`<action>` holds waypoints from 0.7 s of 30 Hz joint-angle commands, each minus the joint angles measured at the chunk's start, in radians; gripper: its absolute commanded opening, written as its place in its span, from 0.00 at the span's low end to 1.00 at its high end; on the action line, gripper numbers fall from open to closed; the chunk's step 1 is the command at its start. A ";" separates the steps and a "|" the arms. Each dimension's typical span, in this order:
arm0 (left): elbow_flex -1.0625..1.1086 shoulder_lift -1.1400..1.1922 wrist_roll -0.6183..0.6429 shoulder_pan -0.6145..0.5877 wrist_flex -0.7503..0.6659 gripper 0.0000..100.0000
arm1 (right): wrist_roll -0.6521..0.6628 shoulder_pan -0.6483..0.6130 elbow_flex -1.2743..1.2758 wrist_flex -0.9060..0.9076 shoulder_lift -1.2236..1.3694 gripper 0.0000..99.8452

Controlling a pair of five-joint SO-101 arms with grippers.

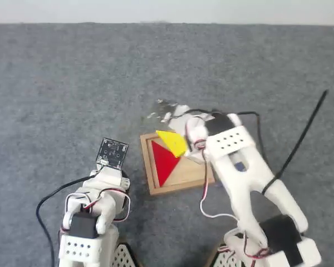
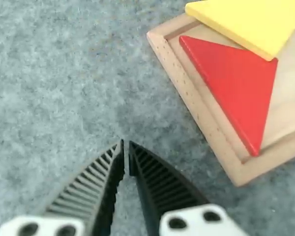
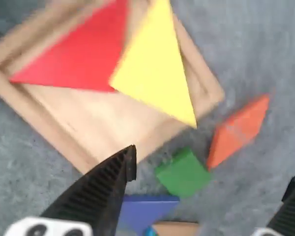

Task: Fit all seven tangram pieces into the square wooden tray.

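Where the grey cloth-covered table (image 1: 55, 83) is viewed from above, the left arm (image 1: 94, 206) is seen at the near left, short of the tray. The left gripper (image 2: 126, 144) is clenched on nothing: its ribbed fingers (image 2: 96, 189) are pressed together over bare cloth, with a corner of the tray close by.

Toward the middle, the square wooden tray (image 1: 146, 167) is set flat on the table. A red triangle (image 1: 164, 161) is seated inside it, its long edge laid against the rim on the left arm's side. A yellow triangle (image 1: 173, 142) is not seated: it is propped aslant, with one corner carried out past the tray's far rim and one edge overlapping the red triangle. Bare wood is shown across the rest of the tray floor.

Farther right, the right arm (image 1: 242, 167) is stretched over the tray's right-hand part. The right gripper (image 3: 214, 164) is spread wide and nothing is grasped; one dark finger (image 3: 110, 184) is seen near the tray's rim, the other well apart from it. Outside the tray, loose pieces are gathered on the cloth. A green square (image 3: 183, 172) is placed just beside the rim, and an orange parallelogram (image 3: 238, 130) near a tray corner. A blue triangle (image 3: 140, 211) lies just beside the green square, next to a tan piece (image 3: 174, 228) whose shape cannot be told.
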 commanded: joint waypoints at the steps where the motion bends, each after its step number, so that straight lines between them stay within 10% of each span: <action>1: -0.010 -0.015 -0.002 -0.003 0.003 0.02 | -0.035 0.008 0.008 -0.074 0.045 0.45; 21: -0.010 -0.015 -0.002 -0.003 0.003 0.02 | -0.046 0.085 -0.242 -0.114 0.383 0.41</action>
